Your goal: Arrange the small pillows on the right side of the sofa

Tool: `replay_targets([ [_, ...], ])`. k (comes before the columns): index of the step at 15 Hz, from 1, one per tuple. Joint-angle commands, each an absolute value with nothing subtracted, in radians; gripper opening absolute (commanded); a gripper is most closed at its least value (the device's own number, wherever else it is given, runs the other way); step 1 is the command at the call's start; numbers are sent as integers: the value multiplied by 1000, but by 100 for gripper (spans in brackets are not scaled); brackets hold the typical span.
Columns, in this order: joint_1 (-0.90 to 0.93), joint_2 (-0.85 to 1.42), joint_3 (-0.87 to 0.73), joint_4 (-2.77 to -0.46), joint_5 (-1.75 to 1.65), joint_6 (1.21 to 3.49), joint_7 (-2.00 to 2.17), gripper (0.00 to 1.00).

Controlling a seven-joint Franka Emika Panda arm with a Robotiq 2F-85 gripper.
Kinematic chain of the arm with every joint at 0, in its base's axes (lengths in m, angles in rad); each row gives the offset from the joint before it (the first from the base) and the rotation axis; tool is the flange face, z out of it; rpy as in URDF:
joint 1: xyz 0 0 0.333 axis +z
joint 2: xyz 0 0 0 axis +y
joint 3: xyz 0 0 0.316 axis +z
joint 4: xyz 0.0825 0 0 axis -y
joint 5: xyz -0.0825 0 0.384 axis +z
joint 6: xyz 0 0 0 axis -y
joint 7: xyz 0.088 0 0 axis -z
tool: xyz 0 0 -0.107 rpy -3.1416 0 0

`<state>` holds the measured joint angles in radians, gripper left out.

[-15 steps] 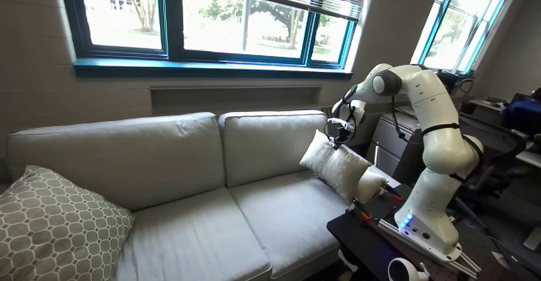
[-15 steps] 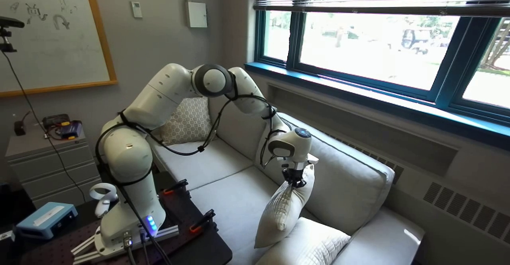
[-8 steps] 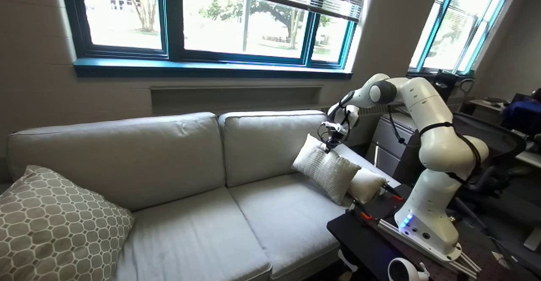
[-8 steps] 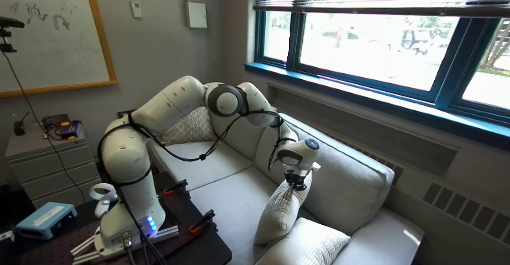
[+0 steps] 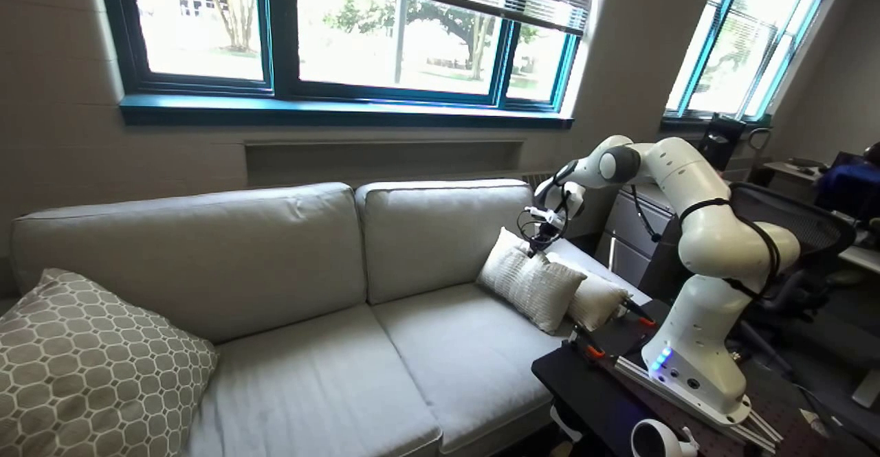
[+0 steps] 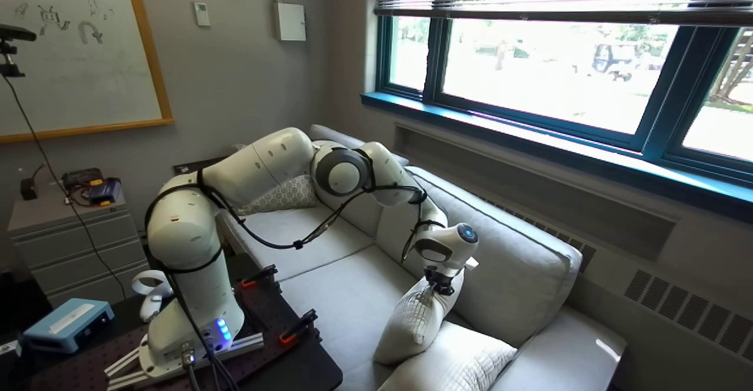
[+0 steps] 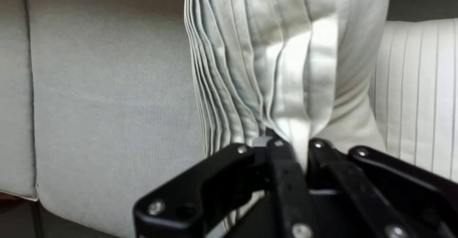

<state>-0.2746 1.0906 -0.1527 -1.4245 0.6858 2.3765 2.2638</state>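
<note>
Our gripper (image 7: 300, 150) pinches the upper edge of one pillow (image 5: 533, 288), tilted at the right end of the sofa (image 5: 447, 326) as we face it. The second pillow (image 6: 456, 358) lies just beside it, next to the armrest (image 6: 567, 353); an exterior view cuts off its lower part. At the sofa's left end our robot arm (image 6: 253, 164) partly hides the lattice cushion (image 6: 288, 196) there. We cannot read the label (image 6: 72, 317) on the blue box (image 6: 81, 326) or the marks (image 6: 53, 17) on the whiteboard (image 6: 70, 79).

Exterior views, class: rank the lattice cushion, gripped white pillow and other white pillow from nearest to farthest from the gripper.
1. Gripped white pillow: pinched in the gripper.
2. Other white pillow: beside it.
3. Lattice cushion: far end of the sofa.
</note>
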Motion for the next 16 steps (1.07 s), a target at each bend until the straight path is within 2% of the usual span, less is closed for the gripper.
replay_targets([
  [1,-347,1125,-101,-1410,742,2375,2249,2],
  [8,-410,1206,-71,-1410,919,2399,2203,2],
  [16,-364,1170,-108,-1480,1197,2666,2339,2],
])
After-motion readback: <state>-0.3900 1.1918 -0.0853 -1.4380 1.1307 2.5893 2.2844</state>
